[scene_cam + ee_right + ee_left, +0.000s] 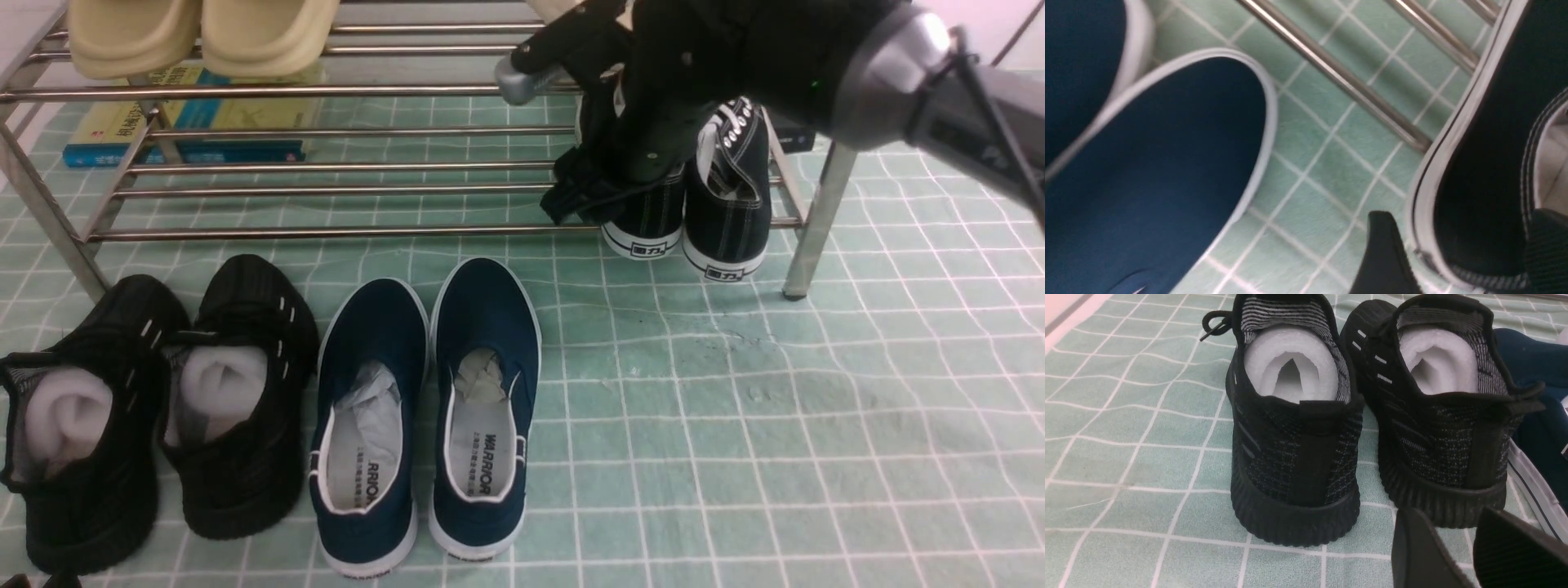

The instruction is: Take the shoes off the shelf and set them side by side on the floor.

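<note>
The pair of black canvas shoes stands at the right end of the shelf's (326,233) lower tier, heels hanging over the front bar. My right gripper (604,192) has come down on the left shoe (649,220); the right shoe (731,204) stands free beside it. In the right wrist view the gripper (1464,216) straddles that shoe's (1486,143) side wall. One finger (1384,253) is beside the white sole on the outside and the other sits inside the opening. My left gripper (1447,522) hovers low over the green grid floor (775,408), open and empty.
Black knit sneakers (155,408) and navy slip-ons (424,408) stand in a row on the floor's left half. Beige slippers (204,33) rest on the top tier, with books (188,122) behind the rack. A steel leg (808,220) stands right of the canvas pair.
</note>
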`<state>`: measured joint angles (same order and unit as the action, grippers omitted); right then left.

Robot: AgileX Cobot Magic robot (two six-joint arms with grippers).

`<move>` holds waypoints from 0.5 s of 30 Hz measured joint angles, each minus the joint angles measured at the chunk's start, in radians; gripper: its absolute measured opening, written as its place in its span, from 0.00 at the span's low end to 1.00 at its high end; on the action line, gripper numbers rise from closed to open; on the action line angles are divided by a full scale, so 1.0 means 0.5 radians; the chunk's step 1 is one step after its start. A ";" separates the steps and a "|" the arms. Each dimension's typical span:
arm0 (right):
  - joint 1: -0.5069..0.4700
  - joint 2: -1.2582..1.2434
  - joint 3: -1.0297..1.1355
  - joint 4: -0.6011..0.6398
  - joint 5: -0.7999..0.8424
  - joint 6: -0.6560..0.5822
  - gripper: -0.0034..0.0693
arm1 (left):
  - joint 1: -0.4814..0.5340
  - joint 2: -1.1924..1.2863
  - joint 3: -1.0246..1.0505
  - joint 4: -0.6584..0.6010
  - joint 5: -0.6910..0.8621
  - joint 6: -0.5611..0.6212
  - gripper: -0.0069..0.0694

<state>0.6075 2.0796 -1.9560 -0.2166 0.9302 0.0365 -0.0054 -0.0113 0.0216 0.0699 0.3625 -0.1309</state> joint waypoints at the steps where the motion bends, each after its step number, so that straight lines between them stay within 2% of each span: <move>1: 0.000 0.018 0.000 -0.042 -0.025 0.017 0.67 | 0.000 0.000 0.000 0.000 0.000 0.000 0.40; 9: 0.004 0.073 -0.002 -0.362 -0.147 0.180 0.67 | 0.000 0.000 0.000 0.002 0.000 0.000 0.40; 15: 0.004 0.087 -0.004 -0.378 -0.154 0.240 0.67 | 0.000 0.000 0.000 0.004 0.000 0.000 0.40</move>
<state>0.6094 2.1231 -1.9582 -0.4055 0.8530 0.1563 -0.0054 -0.0113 0.0216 0.0717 0.3625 -0.1309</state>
